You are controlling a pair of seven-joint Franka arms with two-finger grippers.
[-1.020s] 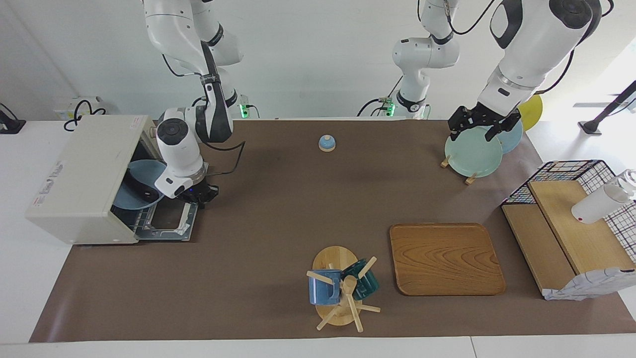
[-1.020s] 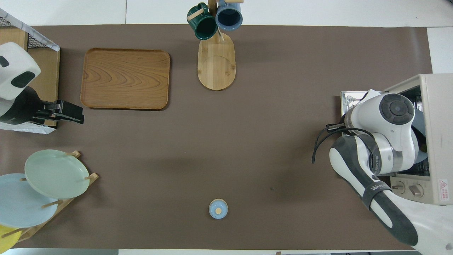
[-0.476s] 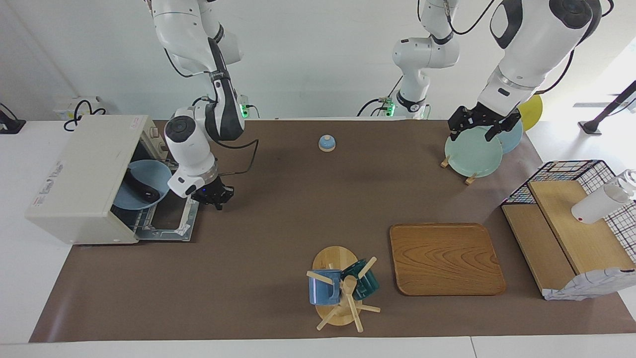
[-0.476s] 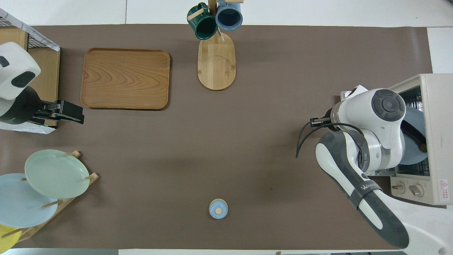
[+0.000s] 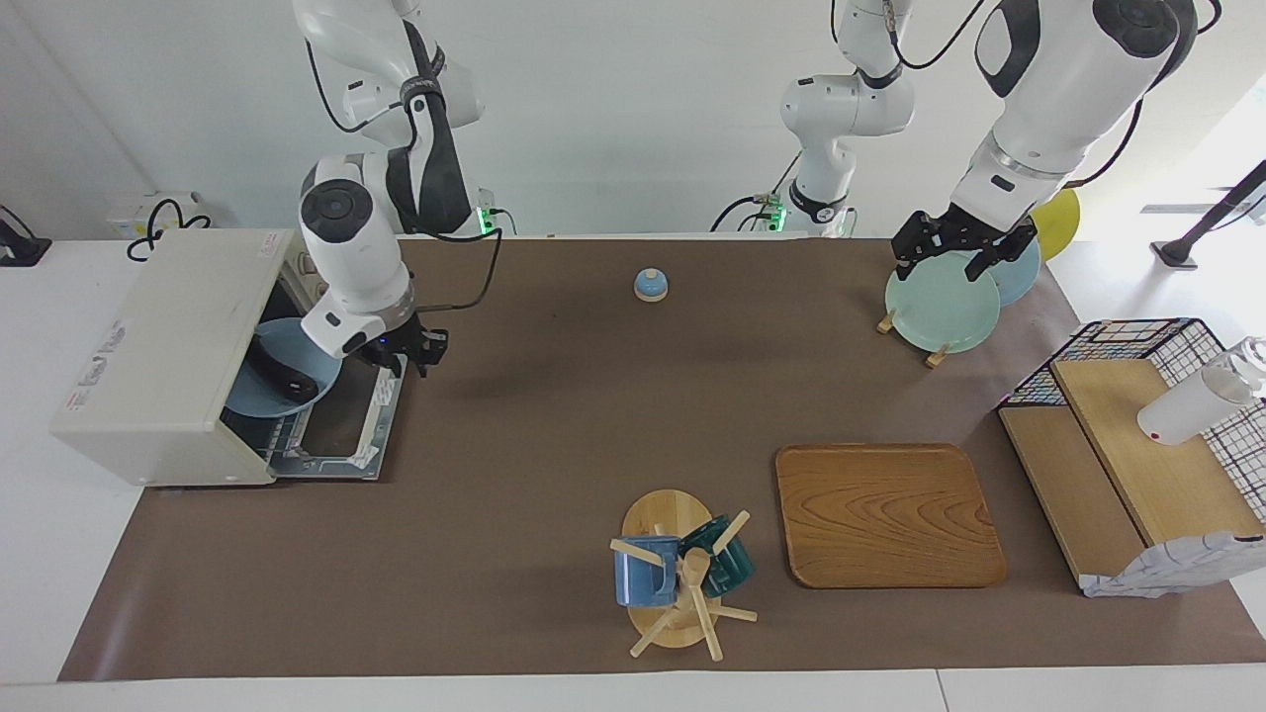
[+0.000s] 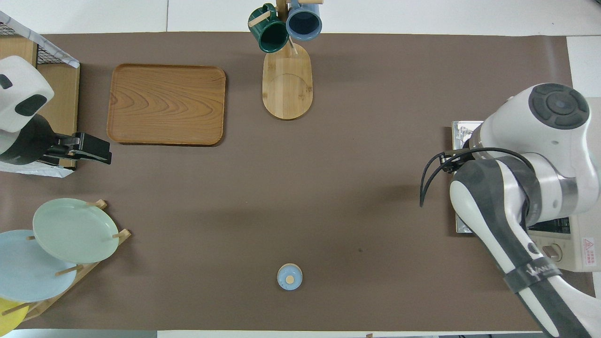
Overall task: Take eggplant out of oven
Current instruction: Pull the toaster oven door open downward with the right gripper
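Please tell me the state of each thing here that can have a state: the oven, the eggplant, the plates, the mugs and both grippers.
oven: door dropped open
eggplant: inside the oven, lying on a blue plate
right gripper: over the oven door's edge, holding nothing
left gripper: waiting high beside the plate rack
green plate: standing on edge in the rack
mugs: hung on the wooden mug tree
tray: flat, nothing on it

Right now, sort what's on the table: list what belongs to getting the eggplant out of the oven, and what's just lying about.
Belongs to the job:
cream-white toaster oven, door down
dark purple eggplant on the blue plate inside it
right gripper, over the open door

Lying about:
wooden tray
mug tree
small blue bell
plate rack, left gripper waiting beside it
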